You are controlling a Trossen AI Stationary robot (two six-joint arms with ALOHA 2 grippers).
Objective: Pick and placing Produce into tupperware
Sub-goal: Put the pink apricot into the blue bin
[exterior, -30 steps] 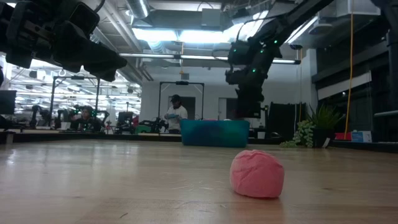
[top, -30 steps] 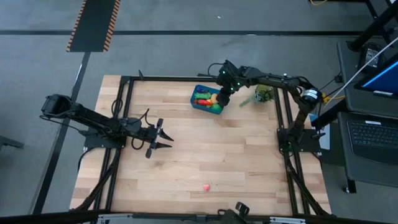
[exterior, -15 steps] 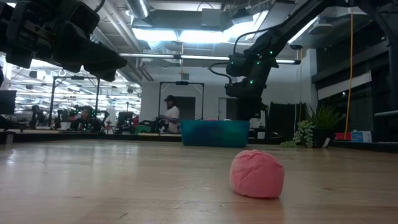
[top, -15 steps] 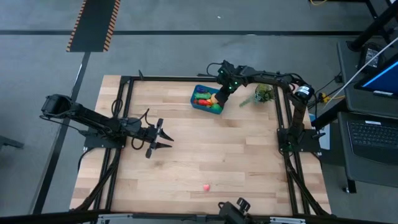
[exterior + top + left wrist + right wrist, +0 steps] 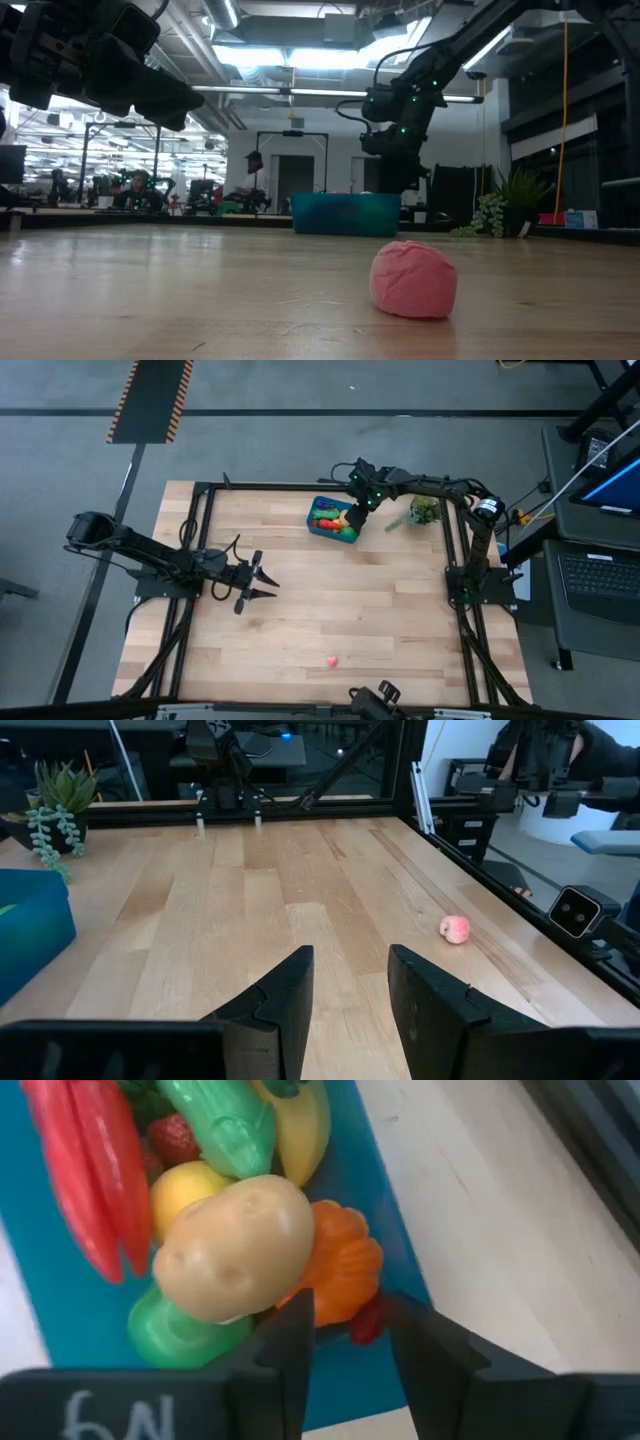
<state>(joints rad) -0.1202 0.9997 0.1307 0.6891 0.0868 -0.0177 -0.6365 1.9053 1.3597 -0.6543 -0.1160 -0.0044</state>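
The teal tupperware [image 5: 322, 528] stands at the table's far side, with several pieces of produce piled in it. On top of the pile lies a tan potato [image 5: 235, 1245], resting on an orange piece [image 5: 345, 1270] and a green one [image 5: 175, 1335]. My right gripper [image 5: 350, 1342] hangs over the tub's right end [image 5: 352, 516], pointing steeply down. It is open, and its fingertips stand just short of the potato. One pink piece [image 5: 331, 659] lies on the table near the front edge. My left gripper [image 5: 350, 982] waits open at mid-left [image 5: 252, 582], above the wood.
A leafy green plant sprig [image 5: 424, 512] stands just right of the tub. The black frame rails [image 5: 455, 550] run along the table's sides and far edge. Bare wood lies between the tub and the pink piece [image 5: 414, 279].
My right gripper has sunk a little toward the tupperware and is still moving over its right end. In the room behind the table, a person has walked off to the left and out of sight.
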